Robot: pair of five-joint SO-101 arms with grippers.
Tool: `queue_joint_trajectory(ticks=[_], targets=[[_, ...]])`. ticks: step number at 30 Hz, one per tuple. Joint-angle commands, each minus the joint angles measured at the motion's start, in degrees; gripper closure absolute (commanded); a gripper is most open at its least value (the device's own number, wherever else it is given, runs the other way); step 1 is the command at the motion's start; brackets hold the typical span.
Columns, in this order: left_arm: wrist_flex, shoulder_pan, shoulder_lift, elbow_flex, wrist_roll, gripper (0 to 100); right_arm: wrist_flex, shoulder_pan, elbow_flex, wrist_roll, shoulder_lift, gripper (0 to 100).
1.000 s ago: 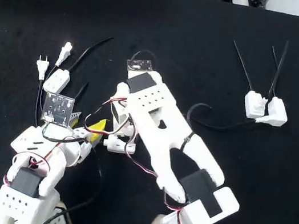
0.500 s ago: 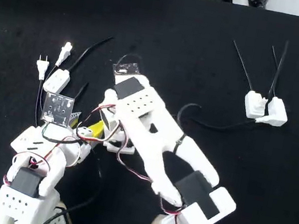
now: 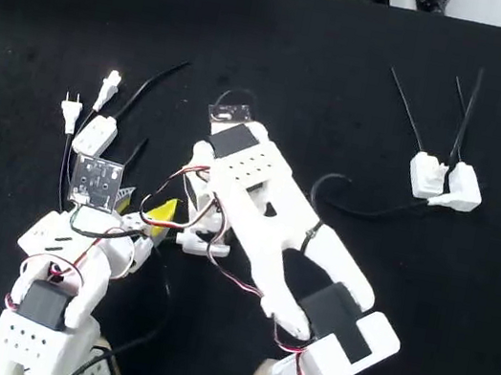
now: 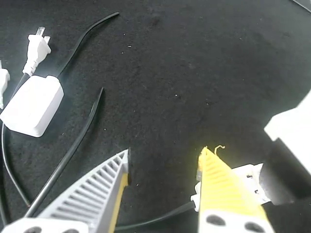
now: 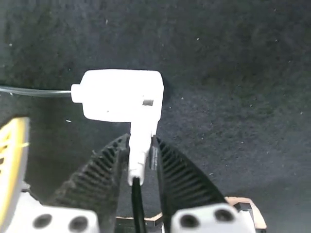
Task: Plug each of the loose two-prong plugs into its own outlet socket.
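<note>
Black tabletop (image 3: 330, 66): mid-frame, the right pincer (image 5: 140, 155) clamps a plug (image 5: 141, 141) at its socket (image 5: 119, 94); the left pincer (image 4: 163, 160) gapes partway. Upper left lie loose plugs (image 3: 71, 107), likely light, rigid and slick; grip the body's flat sides, not the limp cord (image 3: 157, 84).

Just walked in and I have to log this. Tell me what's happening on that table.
The right gripper is shut on a white plug whose front end meets a white socket block on the black table; how deep it sits cannot be told. The left gripper hangs open and empty close by. A loose plug, a second loose plug and another socket block lie near the left arm, not yet joined.
</note>
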Motion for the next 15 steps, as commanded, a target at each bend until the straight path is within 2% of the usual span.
queue_joint_trajectory(ticks=[1, 15], targets=[[-1.1, -0.4, -0.5, -0.8, -0.1, 77, 0.1, 0.2, -0.2, 0.7, -0.2, 98.8], [-0.7, -0.4, -0.5, -1.0, -0.1, 77, -2.0, 0.5, 0.0, 0.8, -0.1, 98.7]])
